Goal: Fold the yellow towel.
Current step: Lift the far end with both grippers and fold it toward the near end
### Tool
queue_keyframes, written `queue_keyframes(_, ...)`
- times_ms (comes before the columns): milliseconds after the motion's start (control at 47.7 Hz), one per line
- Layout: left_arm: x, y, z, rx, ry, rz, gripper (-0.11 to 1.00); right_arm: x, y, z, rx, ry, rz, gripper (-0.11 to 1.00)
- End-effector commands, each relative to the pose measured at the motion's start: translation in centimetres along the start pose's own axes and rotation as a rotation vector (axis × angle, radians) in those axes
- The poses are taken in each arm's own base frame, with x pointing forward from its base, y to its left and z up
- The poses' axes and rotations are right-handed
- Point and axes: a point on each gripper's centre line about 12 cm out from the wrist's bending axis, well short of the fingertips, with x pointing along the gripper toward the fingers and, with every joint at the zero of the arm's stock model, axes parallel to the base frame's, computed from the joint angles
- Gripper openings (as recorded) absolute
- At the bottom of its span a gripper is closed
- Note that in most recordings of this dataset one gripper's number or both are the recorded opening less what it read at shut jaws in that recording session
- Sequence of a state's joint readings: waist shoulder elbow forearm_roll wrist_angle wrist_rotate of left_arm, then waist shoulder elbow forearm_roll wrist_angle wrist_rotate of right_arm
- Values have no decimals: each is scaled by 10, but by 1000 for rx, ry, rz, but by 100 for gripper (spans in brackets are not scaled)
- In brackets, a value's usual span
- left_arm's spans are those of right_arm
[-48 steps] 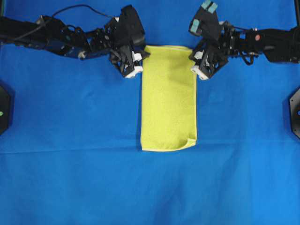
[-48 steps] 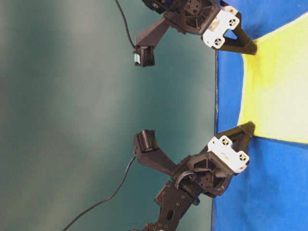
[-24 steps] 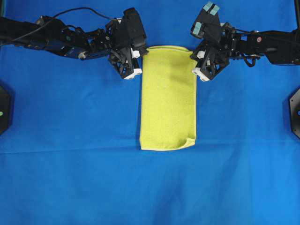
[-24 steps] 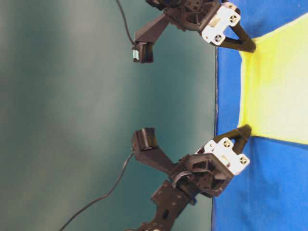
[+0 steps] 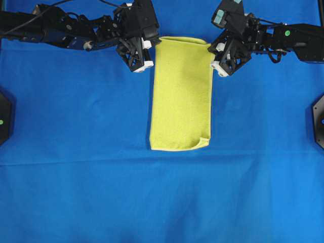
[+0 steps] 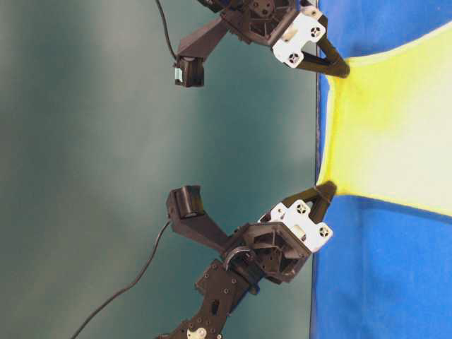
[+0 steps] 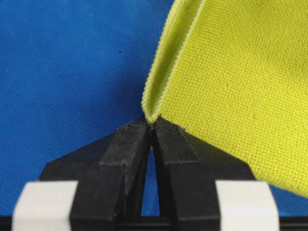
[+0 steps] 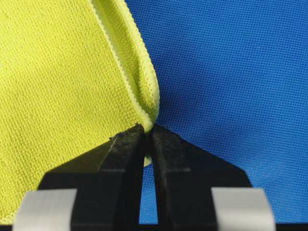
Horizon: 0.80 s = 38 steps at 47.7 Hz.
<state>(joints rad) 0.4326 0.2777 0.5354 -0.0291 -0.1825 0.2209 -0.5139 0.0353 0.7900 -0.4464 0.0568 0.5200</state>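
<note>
- The yellow towel [image 5: 180,94] is seen lying folded into a long strip on the blue cloth [image 5: 76,177], its near right corner curled.
- Its far left corner is pinched by the clenched left gripper [image 5: 153,42].
- Its far right corner is clamped by the right gripper [image 5: 211,46].
- The far edge is raised off the cloth.

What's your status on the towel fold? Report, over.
Left gripper shut on one far corner of the yellow towel; right gripper shut on the other. Towel already folded once, far edge lifted off the blue cloth. Nothing in the way.
</note>
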Motion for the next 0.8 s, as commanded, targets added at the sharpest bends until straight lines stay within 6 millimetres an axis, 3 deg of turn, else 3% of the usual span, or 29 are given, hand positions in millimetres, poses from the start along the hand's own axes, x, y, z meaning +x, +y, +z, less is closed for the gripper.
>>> queue_keyframes(0,-11,1,19,3,-45,3,2,-10,2,13,2,-47,6,6)
queue_keyframes(231,-35,-24,34,33,-46,-51,2,-42,24,21,-33,-96,37,6)
queue_keyframes(419,-64,-58,41,75,-29,-128,2,-72,58,16,-95,-100,96,6)
queue_keyframes(776,-87,-133,22,142,24,-287,2,-84,118,-16,-167,-13,208,6)
